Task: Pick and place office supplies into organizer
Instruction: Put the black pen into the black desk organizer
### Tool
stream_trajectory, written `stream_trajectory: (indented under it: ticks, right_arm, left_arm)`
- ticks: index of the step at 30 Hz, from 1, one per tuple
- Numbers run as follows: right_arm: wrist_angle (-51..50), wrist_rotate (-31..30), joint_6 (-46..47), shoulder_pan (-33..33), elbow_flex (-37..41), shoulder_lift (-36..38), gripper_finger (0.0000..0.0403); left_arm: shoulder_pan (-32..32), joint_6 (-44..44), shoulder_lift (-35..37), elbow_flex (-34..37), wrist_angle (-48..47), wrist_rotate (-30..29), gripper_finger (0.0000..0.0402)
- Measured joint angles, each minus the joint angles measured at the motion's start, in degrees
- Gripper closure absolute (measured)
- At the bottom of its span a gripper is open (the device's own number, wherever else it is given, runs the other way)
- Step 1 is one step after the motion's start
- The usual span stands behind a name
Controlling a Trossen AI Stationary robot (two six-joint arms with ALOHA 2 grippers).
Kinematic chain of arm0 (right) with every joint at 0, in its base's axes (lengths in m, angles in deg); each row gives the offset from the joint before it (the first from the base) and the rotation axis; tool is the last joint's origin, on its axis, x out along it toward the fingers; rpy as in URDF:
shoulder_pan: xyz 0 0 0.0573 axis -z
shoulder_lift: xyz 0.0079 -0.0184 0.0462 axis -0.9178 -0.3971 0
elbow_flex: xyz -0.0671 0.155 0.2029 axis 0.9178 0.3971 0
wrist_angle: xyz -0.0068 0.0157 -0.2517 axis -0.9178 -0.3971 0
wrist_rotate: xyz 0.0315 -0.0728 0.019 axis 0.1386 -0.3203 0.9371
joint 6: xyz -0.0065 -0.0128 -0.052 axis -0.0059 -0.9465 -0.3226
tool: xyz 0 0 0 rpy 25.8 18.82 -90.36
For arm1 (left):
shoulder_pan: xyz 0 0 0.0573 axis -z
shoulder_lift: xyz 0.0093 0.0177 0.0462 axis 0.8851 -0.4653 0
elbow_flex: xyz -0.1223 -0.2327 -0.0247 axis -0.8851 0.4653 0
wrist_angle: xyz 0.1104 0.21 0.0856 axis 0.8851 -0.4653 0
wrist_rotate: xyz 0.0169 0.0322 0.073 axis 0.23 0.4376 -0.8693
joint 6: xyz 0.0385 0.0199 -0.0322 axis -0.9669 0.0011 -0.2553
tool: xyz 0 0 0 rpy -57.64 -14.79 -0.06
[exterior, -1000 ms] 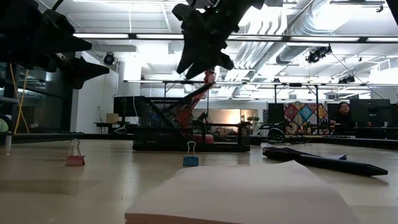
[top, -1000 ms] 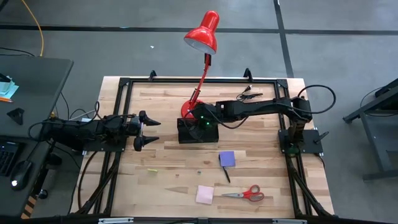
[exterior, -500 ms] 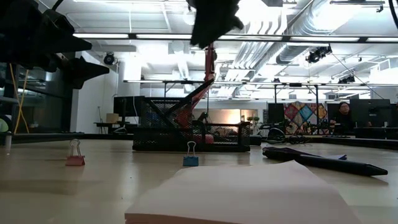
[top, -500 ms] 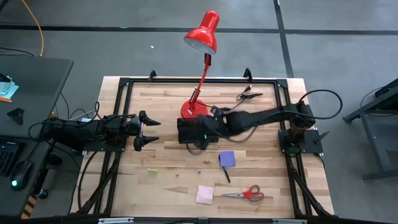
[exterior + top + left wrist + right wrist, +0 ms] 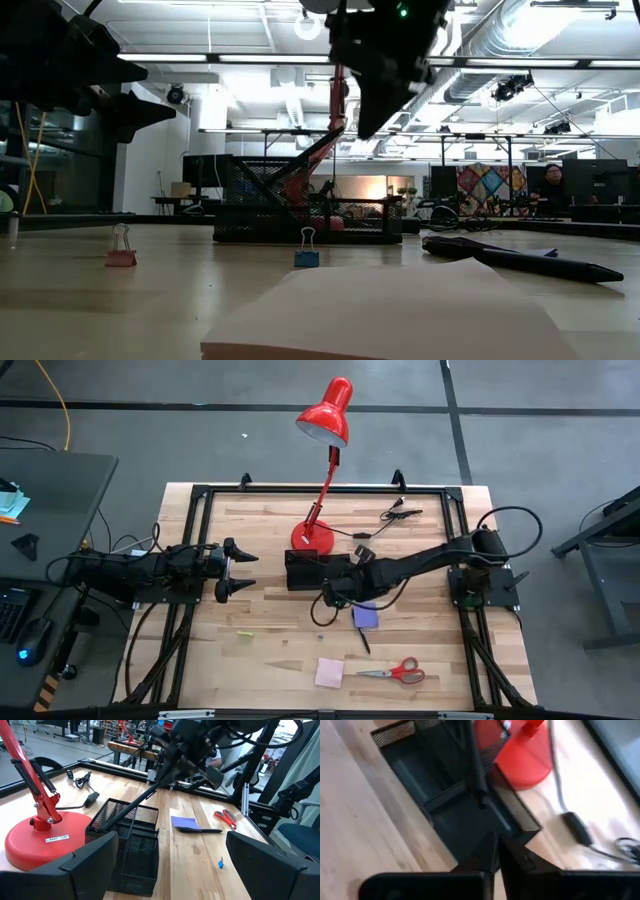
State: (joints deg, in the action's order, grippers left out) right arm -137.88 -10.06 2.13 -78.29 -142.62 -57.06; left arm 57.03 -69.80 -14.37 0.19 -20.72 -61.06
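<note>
The black mesh organizer (image 5: 303, 570) stands beside the red lamp's base (image 5: 312, 538). A black pen (image 5: 131, 804) leans in it, lower end inside, upper end over the rim. My right gripper (image 5: 324, 602) hangs shut above the organizer's right end, tilted down, with nothing between its fingers (image 5: 495, 840). On the table lie a purple pad (image 5: 365, 615) with a pen (image 5: 363, 639) by it, a pink pad (image 5: 329, 672) and red-handled scissors (image 5: 400, 671). My left gripper (image 5: 236, 571) waits open at the table's left.
The red lamp (image 5: 326, 412) rises over the table's far middle. A black cable (image 5: 396, 515) lies at the far right. Two small binder clips (image 5: 121, 256) (image 5: 307, 258) stand on the wood nearer than the organizer. Bare wood stretches along the near left.
My right gripper has swung above the organizer toward the table's near edge and sunk a little, rolling and tipping further down. Its fingers have come together. The pen stays leaning in the organizer.
</note>
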Motion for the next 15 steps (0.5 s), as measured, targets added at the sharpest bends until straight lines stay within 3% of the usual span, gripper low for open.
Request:
stream_trajectory:
  ticks: [5,15]
  right_arm:
    - [6.0,3.8,-1.9,2.3,2.5,0.0,0.0399]
    - [15.4,-1.0,-9.5,3.2,1.7,0.0,0.0402]
  left_arm:
    - [0.0,0.0,0.0,0.0,0.0,0.0,0.0043]
    - [0.0,0.0,0.0,0.0,0.0,0.0,0.0043]
